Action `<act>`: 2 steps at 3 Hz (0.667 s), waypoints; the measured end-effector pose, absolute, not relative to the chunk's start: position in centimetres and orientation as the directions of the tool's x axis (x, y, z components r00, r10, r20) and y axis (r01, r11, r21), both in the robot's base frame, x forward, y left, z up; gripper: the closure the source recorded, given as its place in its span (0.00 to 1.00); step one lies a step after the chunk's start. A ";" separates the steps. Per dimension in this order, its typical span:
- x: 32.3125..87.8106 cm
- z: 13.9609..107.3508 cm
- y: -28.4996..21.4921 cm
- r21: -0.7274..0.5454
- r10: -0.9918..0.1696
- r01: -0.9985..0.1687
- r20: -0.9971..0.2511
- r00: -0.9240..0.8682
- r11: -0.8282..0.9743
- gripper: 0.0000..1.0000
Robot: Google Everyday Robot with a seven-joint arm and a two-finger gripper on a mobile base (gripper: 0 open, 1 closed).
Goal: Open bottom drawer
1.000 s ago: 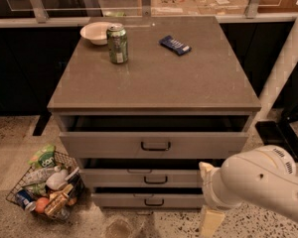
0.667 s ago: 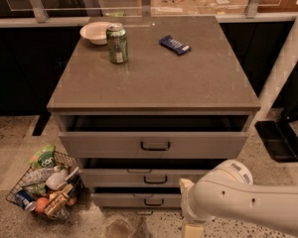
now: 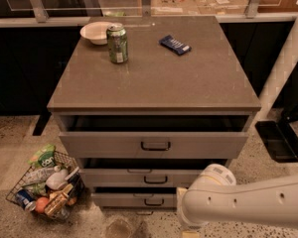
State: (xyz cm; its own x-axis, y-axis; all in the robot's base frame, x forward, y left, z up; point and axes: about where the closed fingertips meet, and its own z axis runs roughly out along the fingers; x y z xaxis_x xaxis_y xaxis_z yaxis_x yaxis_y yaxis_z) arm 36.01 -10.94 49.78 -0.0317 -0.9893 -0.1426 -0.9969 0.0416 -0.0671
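Square grey-brown stone-look counter (image 3: 154, 83), seen from its front edge. White round ceramic bowl (image 3: 95, 32) at the back left corner. Green metal drink can (image 3: 117, 43) upright, just beside the bowl on its right, toward the front. Dark blue wrapped snack packet (image 3: 175, 44) lies flat near the back edge, right of centre, well apart from the can.

Three flat grey drawer fronts are stacked under the front edge. The widest top grey drawer front (image 3: 114, 144) is pulled out a little, with a dark gap above it. The mid-sized grey drawer front (image 3: 119, 178) sits below that. The narrowest bottom grey drawer front (image 3: 124, 199) is lowest, near the floor, with a dark bar handle (image 3: 153, 202) at centre and a dark strip above the front. Its right end is hidden behind the white robot arm (image 3: 248, 202).

The arm comes in from the right, below the front right corner. Pincer (image 3: 190, 233) is at the bottom edge of the view, under the arm's rounded joint, and mostly cut off. It is wide open; no contact with the handle is visible.

Wire basket (image 3: 10, 197) of mixed packets and bottles sits on the speckled floor below the front left corner.
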 end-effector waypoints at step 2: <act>34.6 41.6 -11.2 0.036 -0.996 -0.996 -0.029 0.082 -0.083 0.00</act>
State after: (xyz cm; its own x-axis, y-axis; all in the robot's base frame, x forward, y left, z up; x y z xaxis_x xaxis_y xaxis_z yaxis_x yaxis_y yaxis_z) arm 34.56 -11.17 41.60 0.0820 -0.9962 -0.0294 -0.9959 -0.0831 0.0363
